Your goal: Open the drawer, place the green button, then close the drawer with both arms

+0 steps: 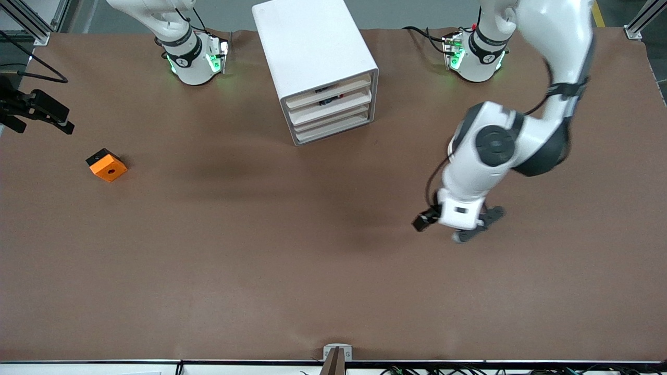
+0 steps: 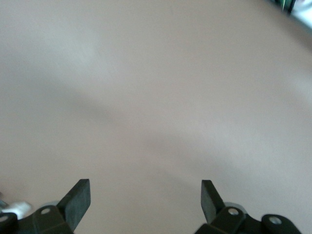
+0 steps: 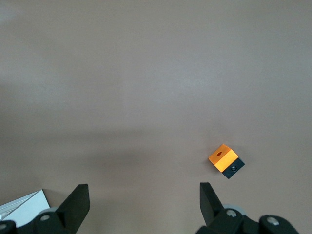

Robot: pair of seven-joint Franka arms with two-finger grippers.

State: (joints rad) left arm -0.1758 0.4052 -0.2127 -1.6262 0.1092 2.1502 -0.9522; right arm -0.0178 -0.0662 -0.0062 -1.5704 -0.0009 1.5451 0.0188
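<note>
Two grippers are in view, both with nothing between their fingers. The left gripper (image 1: 477,226) hangs well above bare brown table (image 1: 292,271) toward the left arm's end, roughly midway between the edge nearest the front camera and the edge where the bases stand. Its jaws stand wide apart, with only the tabletop showing between them in the left wrist view.

An orange block (image 1: 107,165) with a round hole in its top and a dark piece on one side lies flat on the table near the right arm's end, well apart from everything else. The right gripper (image 3: 144,187) is held high over that end of the table. Its jaws are spread too, and in the right wrist view the block lies on the table well below them.

A tall white cabinet (image 1: 312,47) stands close to the middle of the edge where the bases stand, between the two bases and turned slightly askew. Its cream-fronted drawers (image 1: 333,112) face the front camera and sit pushed in or nearly so. Something small and dark shows in the gaps around the upper two, and what it is cannot be made out.
</note>
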